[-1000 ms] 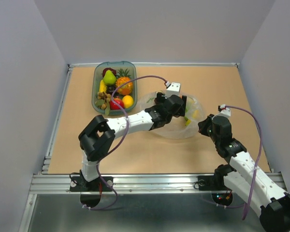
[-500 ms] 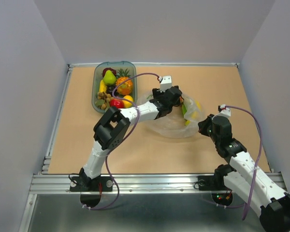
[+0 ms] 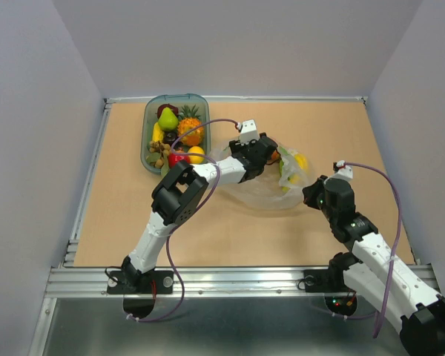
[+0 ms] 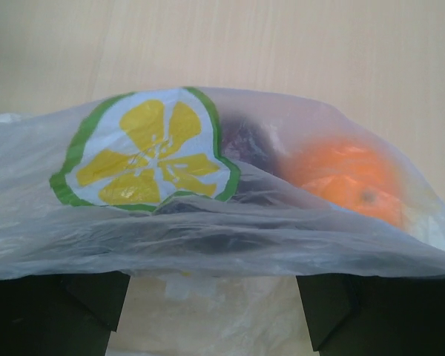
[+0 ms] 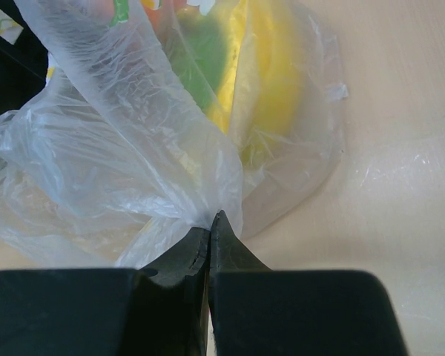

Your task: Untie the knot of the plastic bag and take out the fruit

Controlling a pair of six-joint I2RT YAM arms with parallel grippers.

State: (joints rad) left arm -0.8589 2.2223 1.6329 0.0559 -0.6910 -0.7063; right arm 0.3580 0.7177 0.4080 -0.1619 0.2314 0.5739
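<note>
The clear plastic bag lies right of the table's middle, with a yellow banana and a green piece inside. My left gripper is open at the bag's far side. In the left wrist view its jaws stand wide apart under a fold of film with a lemon print, and an orange shows inside. My right gripper is shut on the bag's edge, with the banana beyond it. I cannot make out a knot.
A green-tinted tray stands at the back left. It holds a pineapple, a pear, a lemon and other toy fruit. Raised rails run along the table's left and far edges.
My left wrist has moved left and farther back over the bag, and its elbow has swung right and farther back. The bag has bunched up between the grippers. The right arm has stayed still.
</note>
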